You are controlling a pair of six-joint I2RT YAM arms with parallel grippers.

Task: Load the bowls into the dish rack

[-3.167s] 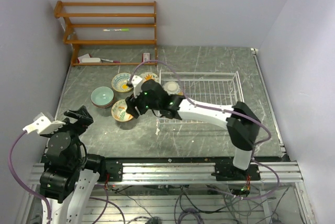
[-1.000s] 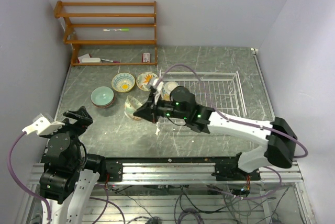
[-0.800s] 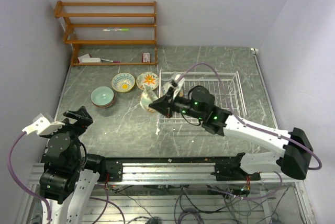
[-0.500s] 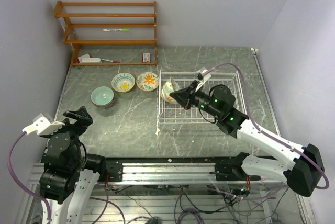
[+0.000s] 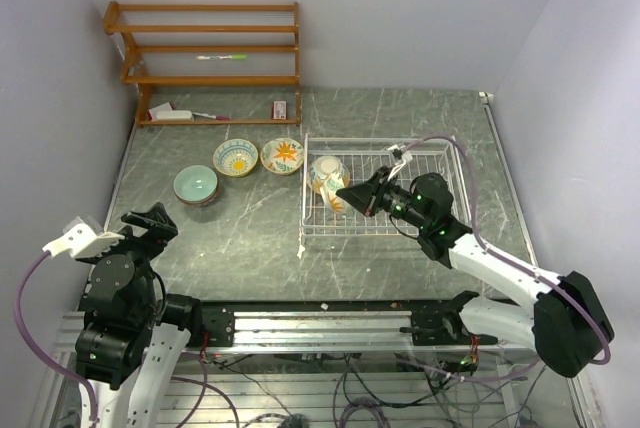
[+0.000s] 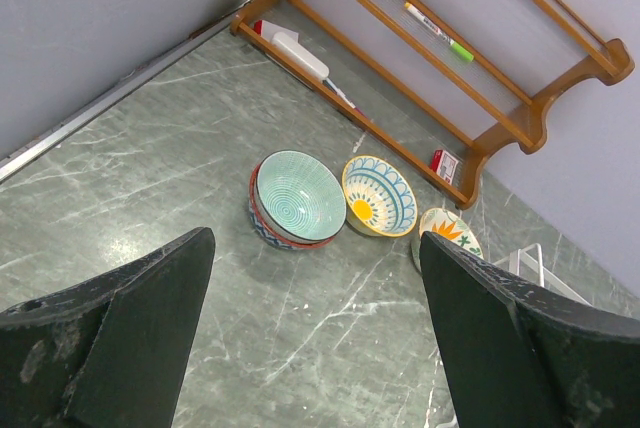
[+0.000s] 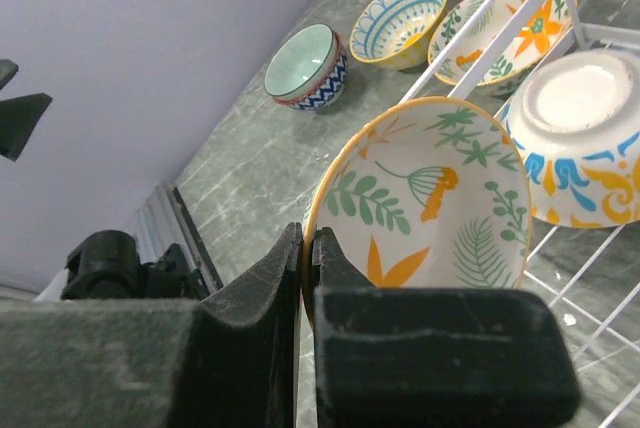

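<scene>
Green marble tbl (image 5: 250,238) w/ dish rack (image 5: 372,140), wood shelf (image 5: 210,79)

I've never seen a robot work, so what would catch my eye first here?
The right gripper pinches the rim of a leaf-patterned bowl over the white dish rack, beside an upturned bowl already inside. Left of the rack, more bowls wait on the table.

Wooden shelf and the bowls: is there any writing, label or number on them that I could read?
No text can be read in any view.
Marker on the wooden shelf: any print too small to read.
Small red-and-white box on its bottom board: too blurred to read.
Bowls, the leaf-patterned bowl included: painted patterns only, no words.
</scene>
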